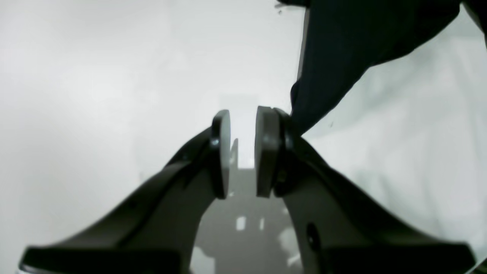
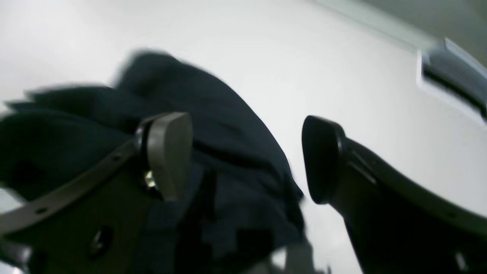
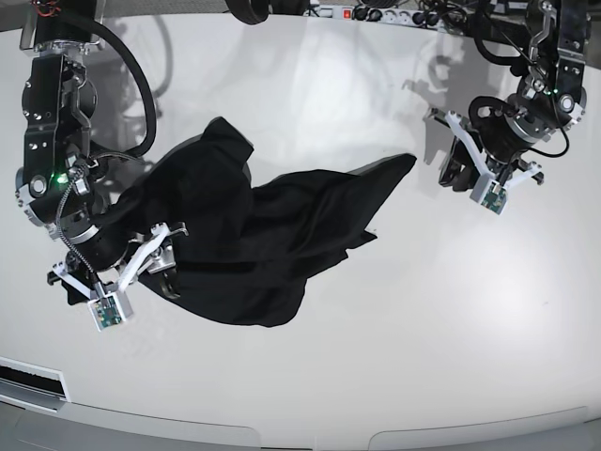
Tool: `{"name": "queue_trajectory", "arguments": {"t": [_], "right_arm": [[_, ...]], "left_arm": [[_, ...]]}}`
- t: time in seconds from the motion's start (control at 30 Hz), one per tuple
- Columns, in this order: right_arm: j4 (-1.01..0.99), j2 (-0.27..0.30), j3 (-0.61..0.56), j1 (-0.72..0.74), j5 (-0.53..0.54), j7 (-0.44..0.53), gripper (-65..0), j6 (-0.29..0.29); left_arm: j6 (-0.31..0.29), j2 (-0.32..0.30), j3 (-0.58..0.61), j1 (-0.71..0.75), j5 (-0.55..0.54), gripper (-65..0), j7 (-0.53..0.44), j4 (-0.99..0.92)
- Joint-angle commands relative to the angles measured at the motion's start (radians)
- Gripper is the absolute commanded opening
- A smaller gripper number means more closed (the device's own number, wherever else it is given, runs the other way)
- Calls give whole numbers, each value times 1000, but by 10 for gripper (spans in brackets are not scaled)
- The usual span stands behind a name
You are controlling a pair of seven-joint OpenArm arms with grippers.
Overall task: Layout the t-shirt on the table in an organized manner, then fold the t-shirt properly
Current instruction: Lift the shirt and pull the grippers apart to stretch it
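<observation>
The black t-shirt (image 3: 272, 225) lies crumpled and bunched on the white table (image 3: 423, 329), left of centre, with one corner stretched out to the right. My right gripper (image 3: 167, 258) is at its left edge, open wide. In the right wrist view the t-shirt (image 2: 213, 114) lies under and behind one finger (image 2: 169, 152), and nothing is pinched in the right gripper (image 2: 245, 129). My left gripper (image 3: 449, 150) hovers just right of the stretched corner. Its pads stand slightly apart, and the left gripper (image 1: 243, 125) holds nothing, with the t-shirt (image 1: 342, 49) beside it.
A power strip (image 3: 376, 11) and black cables run along the back edge. A dark slot (image 3: 28, 381) sits at the front left edge, seen blurred as the slot (image 2: 452, 76) in the right wrist view. The table's rounded front edge runs along the bottom.
</observation>
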Motion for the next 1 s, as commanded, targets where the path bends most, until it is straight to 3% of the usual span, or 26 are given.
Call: {"name": "queue_trajectory", "arguments": {"t": [0.0,0.07,0.13,0.17,0.37,0.67,0.73,0.77,0.83,0.9,0.97], "right_arm": [[42,6,4,16,32,19,-185,33],[83,6,4,16,94,-13,-185,102],[122,6,4,16,143,-48,-185,142],[137,6,4,16,165,-69,-185,154],[151,6,4,-13,221,-102,-185,188],[151,6,4,-104,220,-98,-185,187],[151,6,4,-121,217,-99,-185,188],[151,6,4,-130,217,-102,-185,189],[151,6,4,-146,240,-106,-185,225],[151,6,4,-163,339,-132,-185,315],[151,6,2,-186,462,-166,-185,327]], "left_arm": [[-35,-8,-5,-4,-37,-499,-18,15],[-92,-8,-5,-5,-65,-395,-19,15],[-106,-8,-5,-13,-80,-259,-29,14],[-102,-8,-5,-24,-93,-221,-34,11],[-95,13,69,-170,-97,-211,-42,-116],[-172,88,329,-455,-52,-212,-64,-494],[-119,110,364,-492,-25,-270,-64,-565],[-77,121,372,-507,-13,-363,-63,-592],[-28,135,372,-524,15,-628,-60,-623],[-32,134,372,-539,20,-650,-29,-614],[-48,128,371,-552,18,-650,19,-583]]}}
